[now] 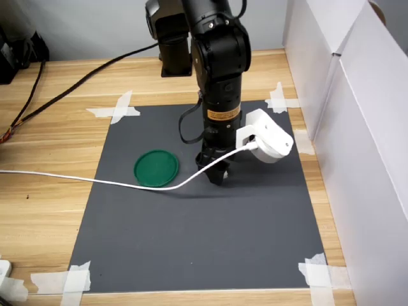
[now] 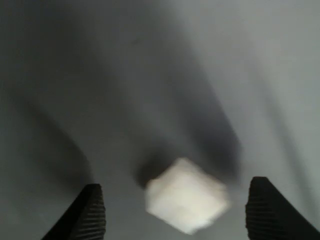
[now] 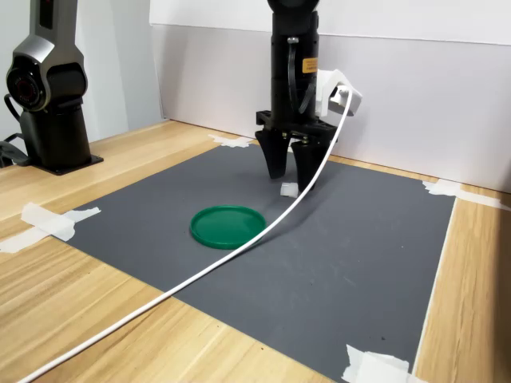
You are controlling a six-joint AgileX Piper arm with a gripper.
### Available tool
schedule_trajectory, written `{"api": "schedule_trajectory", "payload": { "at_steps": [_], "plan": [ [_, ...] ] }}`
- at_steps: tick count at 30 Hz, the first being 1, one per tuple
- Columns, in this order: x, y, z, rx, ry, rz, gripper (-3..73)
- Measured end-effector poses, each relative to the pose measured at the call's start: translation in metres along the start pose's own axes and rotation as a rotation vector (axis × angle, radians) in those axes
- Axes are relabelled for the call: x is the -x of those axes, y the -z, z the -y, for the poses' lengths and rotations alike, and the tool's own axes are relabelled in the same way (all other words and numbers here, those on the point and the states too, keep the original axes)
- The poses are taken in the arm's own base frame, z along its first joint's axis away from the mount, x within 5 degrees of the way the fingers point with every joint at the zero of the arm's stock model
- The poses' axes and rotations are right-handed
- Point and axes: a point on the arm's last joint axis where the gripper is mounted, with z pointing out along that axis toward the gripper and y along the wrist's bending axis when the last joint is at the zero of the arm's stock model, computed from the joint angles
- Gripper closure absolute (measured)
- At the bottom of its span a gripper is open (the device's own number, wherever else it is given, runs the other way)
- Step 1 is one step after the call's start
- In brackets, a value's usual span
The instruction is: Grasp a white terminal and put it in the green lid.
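The arm's black hand [image 3: 288, 162] hangs with fingers apart right over the tiny white plastic terminal block [image 3: 288, 189], which sits on the dark grey mat [image 3: 359, 263] near the flat round dark-green plastic lid [image 3: 227, 226].

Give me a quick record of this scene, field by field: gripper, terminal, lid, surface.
gripper: gripper pointing down over the mat, jaws open, one on each side of the terminal
white terminal: white terminal lying on the mat between the fingertips, not lifted
green lid: green lid flat on the mat, empty, apart from the terminal
surface: dark grey mat taped to a wooden table
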Motion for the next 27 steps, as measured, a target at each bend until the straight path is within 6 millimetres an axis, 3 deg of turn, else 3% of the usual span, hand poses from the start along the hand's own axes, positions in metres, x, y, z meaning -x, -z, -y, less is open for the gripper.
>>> {"api": "schedule_trajectory", "payload": {
  "at_steps": [27],
  "plan": [
    [0.0004, -0.0019, 0.0041, -0.058, 0.005, 0.017, 2.6]
  ]
}}
